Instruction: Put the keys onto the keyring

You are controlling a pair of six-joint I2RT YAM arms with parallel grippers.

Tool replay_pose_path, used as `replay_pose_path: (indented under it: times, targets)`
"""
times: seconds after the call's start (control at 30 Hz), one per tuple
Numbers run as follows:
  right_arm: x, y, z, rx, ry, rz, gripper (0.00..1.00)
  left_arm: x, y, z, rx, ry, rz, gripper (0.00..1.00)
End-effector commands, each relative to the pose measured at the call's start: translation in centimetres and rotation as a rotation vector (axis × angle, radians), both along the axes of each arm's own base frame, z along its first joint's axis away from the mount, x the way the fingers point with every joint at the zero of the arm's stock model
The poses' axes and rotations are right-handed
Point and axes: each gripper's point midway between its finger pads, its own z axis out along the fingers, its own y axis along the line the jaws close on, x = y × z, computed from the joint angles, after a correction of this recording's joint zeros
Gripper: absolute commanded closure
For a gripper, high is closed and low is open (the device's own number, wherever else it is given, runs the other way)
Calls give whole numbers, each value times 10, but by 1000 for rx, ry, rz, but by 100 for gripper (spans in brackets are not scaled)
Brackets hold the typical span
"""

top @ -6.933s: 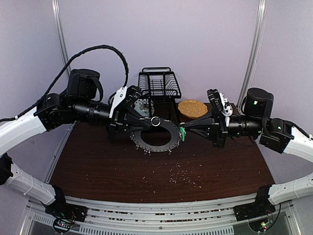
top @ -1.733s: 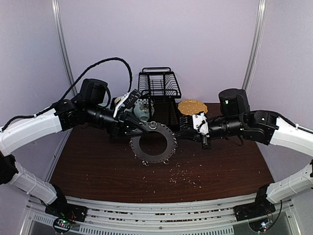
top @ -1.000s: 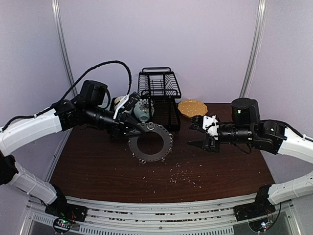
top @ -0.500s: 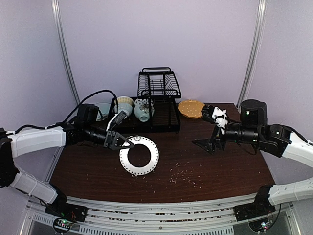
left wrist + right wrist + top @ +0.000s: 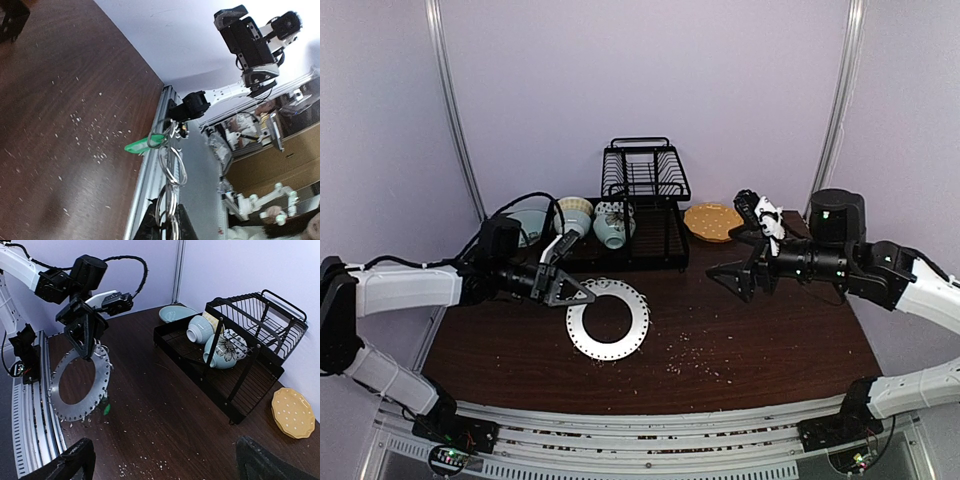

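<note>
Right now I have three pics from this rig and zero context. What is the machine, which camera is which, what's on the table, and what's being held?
Two robot arms are bolted at the near edge of a dark wooden table, each ending in a two-finger gripper. The wide picture comes from a fixed camera above and behind them. The other two come from a camera on each wrist. The left gripper pinches the rim of the keyring, a flat disc with a big hole, fringed with wire loops. A green key tag hangs from those loops. The right gripper is open and holds nothing. At the back stand a black wire dish rack holding bowls, and a yellow plate. Pale crumbs dot the table.
</note>
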Motion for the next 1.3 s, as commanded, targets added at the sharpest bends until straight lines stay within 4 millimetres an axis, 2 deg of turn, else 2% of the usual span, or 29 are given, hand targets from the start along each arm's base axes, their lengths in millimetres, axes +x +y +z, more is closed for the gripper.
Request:
replay_pose_path:
  times: [0.0,0.1,0.17,0.23,0.3,0.37,0.43,0.57,0.67,0.77,0.93,1.03,1.1,1.2,1.27]
  targets:
    - [-8,39,20,110,117,159,8,-3,-17,18,60,-301,-164,100]
    - [-12,66,13,90,259,241,8,-10,-27,21,106,-416,-286,100]
    - [-9,70,9,82,296,227,5,-23,-23,21,88,-448,-400,100]
    - [-4,67,8,89,290,185,5,-27,-26,19,34,-428,-445,100]
    - [2,60,10,85,267,133,3,-45,-23,23,-78,-416,-535,100]
    - [8,48,11,70,236,63,0,-54,-24,26,-151,-411,-569,100]
    - [15,35,10,51,208,-11,0,-61,-28,20,-155,-396,-596,100]
    - [26,0,-7,-8,157,-161,0,-93,-39,15,-169,-371,-713,100]
    - [28,-23,-12,-24,122,-229,0,-101,-43,7,-172,-324,-744,100]
    - [30,-35,-16,-44,104,-266,0,-101,-42,-3,-162,-289,-750,100]
    - [31,-40,-30,-94,115,-281,0,-86,-55,-38,-92,-210,-755,100]
    - [32,-42,-38,-109,123,-290,0,-63,-66,-56,-63,-192,-742,100]
    - [35,-44,-40,-116,123,-305,0,-40,-68,-69,-34,-174,-710,100]
    - [35,-40,-43,-124,128,-293,0,-2,-51,-100,6,-118,-619,100]
    - [37,-39,-44,-126,129,-294,0,24,-37,-130,46,-45,-548,100]
